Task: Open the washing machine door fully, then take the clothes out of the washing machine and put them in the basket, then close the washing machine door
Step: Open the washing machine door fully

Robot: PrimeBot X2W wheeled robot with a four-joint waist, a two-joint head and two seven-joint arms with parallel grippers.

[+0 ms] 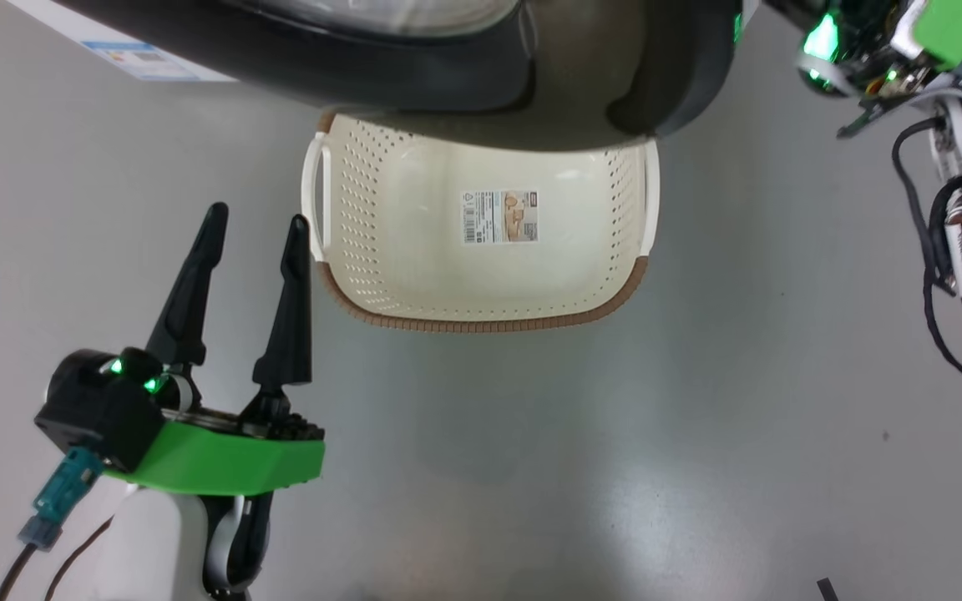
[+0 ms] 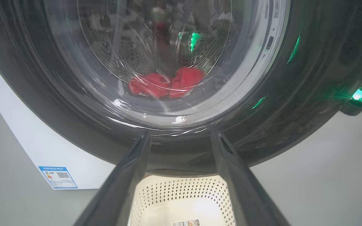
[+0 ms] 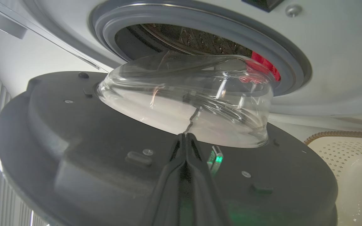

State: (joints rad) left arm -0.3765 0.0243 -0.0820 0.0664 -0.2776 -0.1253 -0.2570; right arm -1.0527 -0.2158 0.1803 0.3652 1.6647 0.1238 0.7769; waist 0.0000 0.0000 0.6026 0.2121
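The left hand (image 1: 257, 215) hangs above the floor (image 1: 615, 459), fingers apart, just beside the basket (image 1: 481, 321). The right hand (image 3: 185, 138), fingers pressed together, points at the inner face of the partly open washing machine door (image 3: 74, 131). Beyond, the clothes (image 3: 262, 62) lie inside the washing machine (image 3: 325, 47).

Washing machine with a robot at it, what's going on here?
A robot is working at the washing machine. Its right gripper, shut, is at the inner side of the part-open washing machine door. The red clothes lie in the drum. The left gripper hangs open beside the empty basket on the floor.
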